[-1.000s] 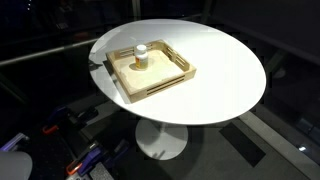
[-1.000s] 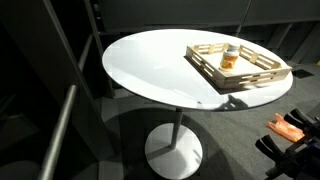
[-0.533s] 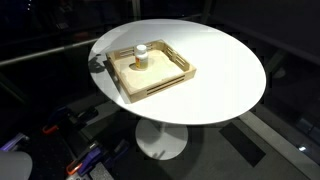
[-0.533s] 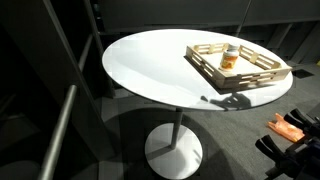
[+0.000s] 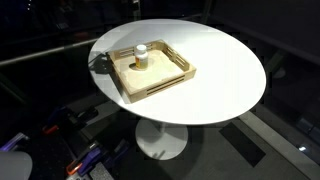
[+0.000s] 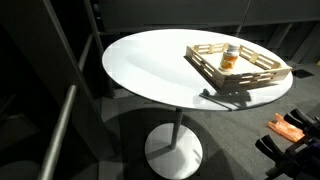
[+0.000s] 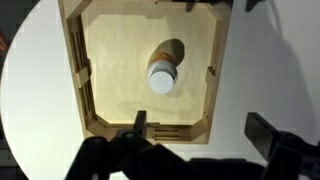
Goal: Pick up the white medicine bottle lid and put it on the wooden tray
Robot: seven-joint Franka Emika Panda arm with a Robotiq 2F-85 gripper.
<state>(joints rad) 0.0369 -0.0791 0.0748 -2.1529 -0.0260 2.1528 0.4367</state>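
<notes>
Two dark fingers [image 7: 140, 128] of the gripper [image 7: 202, 130] enter the wrist view from 6 o'clock, spread wide and holding nothing. They hang above the near rim of the wooden tray [image 7: 75, 80].

Within that tray, about at its middle, the medicine bottle [image 7: 171, 52] stands upright. The white medicine bottle lid [image 7: 162, 78] sits on top of it. Both exterior views show the same thing: the lid [image 5: 141, 47] [image 6: 231, 47] caps the orange-labelled bottle [image 5: 141, 58] [image 6: 230, 59], which stands on the tray floor. The tray [image 5: 160, 86] [image 6: 250, 82] rests on the round white table [image 5: 220, 70] [image 6: 150, 65], near its edge. I cannot make out the arm clearly in either exterior view.

By my reading the step in hand is the approach, with nothing yet grasped. In the wrist view the lid lies toward 11 o'clock from the gap between the fingers, so the gripper is off-centre.

The next move calls for a shift toward 11 o'clock until the lid sits midway between the fingers. A straight descent would follow, then a close on the cap alone, above the orange-labelled body. The lid is small and the bottle light, so a low grip may lift the whole bottle. Once free, the lid needs setting down on bare tray floor beside the bottle.
</notes>
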